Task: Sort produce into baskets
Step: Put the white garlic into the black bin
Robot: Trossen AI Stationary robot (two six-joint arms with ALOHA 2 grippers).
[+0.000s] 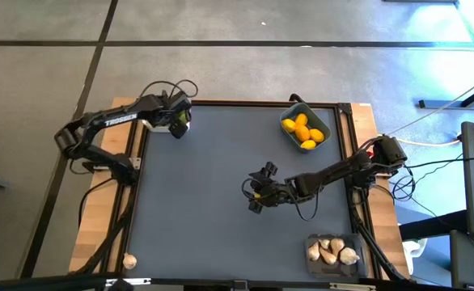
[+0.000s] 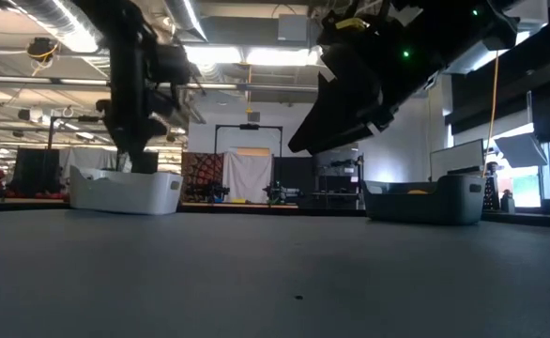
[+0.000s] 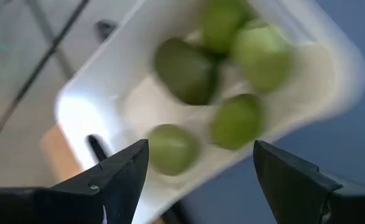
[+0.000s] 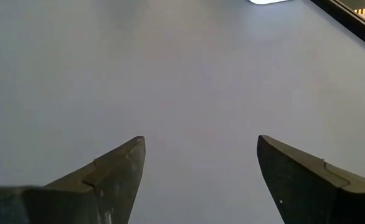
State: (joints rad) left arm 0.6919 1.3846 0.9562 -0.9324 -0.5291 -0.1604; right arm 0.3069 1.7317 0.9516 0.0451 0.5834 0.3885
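Note:
My left gripper (image 1: 178, 127) (image 3: 201, 163) hangs open over the white basket (image 3: 101, 81) at the table's far left. The basket holds several green fruits (image 3: 235, 121). The arm hides it in the high view; it shows in the low view (image 2: 125, 191). My right gripper (image 1: 253, 192) (image 4: 201, 155) is open and empty above the bare mat near the table's middle. The blue-grey basket (image 1: 288, 115) at the far right holds several yellow-orange fruits (image 1: 306, 133). The dark grey basket (image 1: 311, 239) at the near right holds several garlic bulbs (image 1: 330, 252).
One whitish bulb (image 1: 129, 260) lies on the wooden border at the table's near left corner. The dark mat (image 1: 196, 210) stretches between the baskets. Cables run along the table's right edge (image 1: 358, 202).

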